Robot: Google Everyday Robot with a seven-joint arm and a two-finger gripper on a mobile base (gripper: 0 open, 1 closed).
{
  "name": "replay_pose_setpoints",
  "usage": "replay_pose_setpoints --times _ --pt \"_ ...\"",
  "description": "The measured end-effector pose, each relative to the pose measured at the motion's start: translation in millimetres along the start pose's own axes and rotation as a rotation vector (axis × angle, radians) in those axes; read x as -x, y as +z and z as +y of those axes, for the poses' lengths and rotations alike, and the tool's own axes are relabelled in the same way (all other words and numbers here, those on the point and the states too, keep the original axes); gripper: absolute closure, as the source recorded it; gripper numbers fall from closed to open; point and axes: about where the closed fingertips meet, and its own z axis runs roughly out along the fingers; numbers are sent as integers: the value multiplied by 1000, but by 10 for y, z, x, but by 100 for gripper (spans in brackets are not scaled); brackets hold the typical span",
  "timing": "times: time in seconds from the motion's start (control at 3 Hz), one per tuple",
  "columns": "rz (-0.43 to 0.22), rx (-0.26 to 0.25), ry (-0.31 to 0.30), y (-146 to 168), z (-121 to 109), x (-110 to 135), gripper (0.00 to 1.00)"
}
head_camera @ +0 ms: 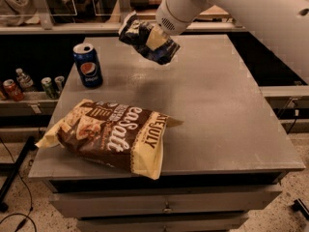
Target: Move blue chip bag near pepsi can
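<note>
The blue chip bag (145,40), small, dark navy and crinkly, hangs in the air above the far middle of the grey table (212,100), held by my gripper (153,38) at the end of the white arm coming in from the upper right. The gripper is shut on the bag and mostly hidden by it. The pepsi can (88,65) stands upright at the table's far left, to the left of and below the held bag, a short way apart from it.
A large brown-and-cream "Sea Salt" chip bag (113,134) lies on the front left of the table. Small cans and a bottle (29,85) stand on a low shelf left of the table. A counter runs behind the table.
</note>
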Motion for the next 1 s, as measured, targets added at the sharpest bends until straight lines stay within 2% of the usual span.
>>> replay_pose_setpoints --times 0.33,1.0 --pt "-23 5 -2 167 38 189 100" --pt "-79 34 7 309 162 453 100"
